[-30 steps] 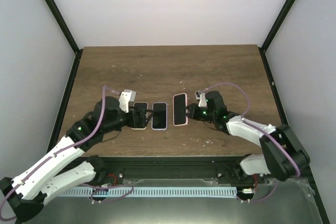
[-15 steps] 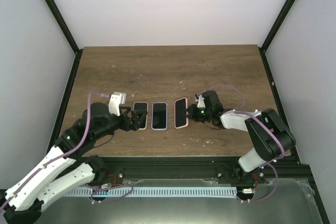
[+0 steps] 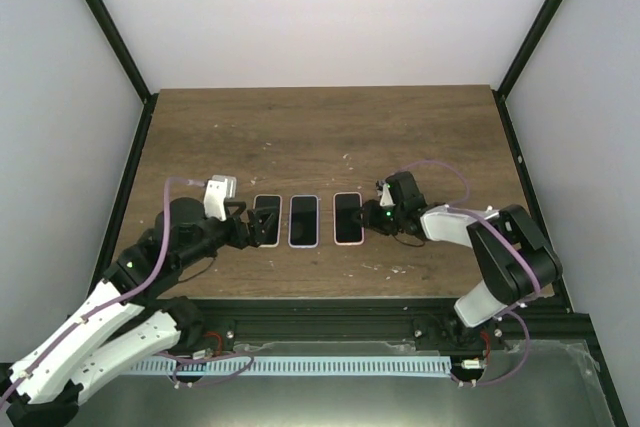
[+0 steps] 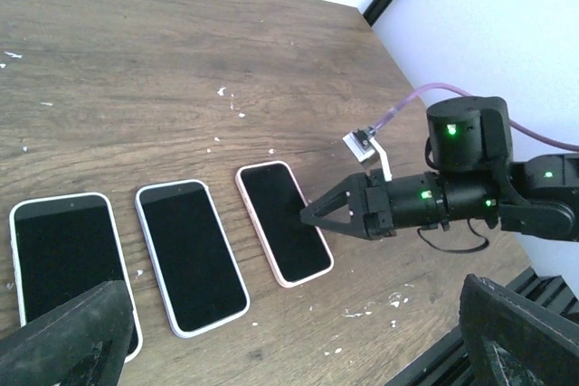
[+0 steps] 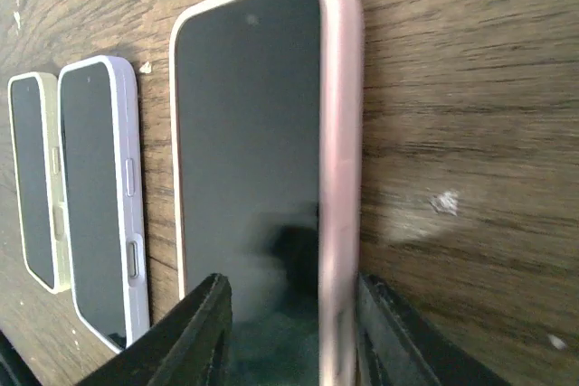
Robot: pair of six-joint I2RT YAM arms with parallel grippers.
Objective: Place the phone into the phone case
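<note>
Three dark-screened phones lie side by side, each in a case. The pink-cased phone [image 3: 347, 217] is on the right, the lavender-cased one [image 3: 303, 220] in the middle, the pale yellow-cased one [image 3: 266, 220] on the left. My right gripper [image 3: 368, 217] is low at the pink case's right edge. In the right wrist view its jaws [image 5: 289, 341] stand apart, straddling the pink rim [image 5: 339, 178]. My left gripper [image 3: 250, 228] is open at the left phone's left side. In the left wrist view [image 4: 289, 350] its fingers are spread wide above all three phones.
The wooden table [image 3: 320, 137] stretches back behind the phones, with small white specks [image 4: 366, 311] near the front. A black frame rail [image 3: 330, 312] runs along the near edge. Black posts [image 3: 135, 137] stand at the table's sides.
The pink-cased phone has gone from raised and tilted to lying flat, level with the other two. My left gripper has drawn back slightly left, still over the left phone's left edge.
</note>
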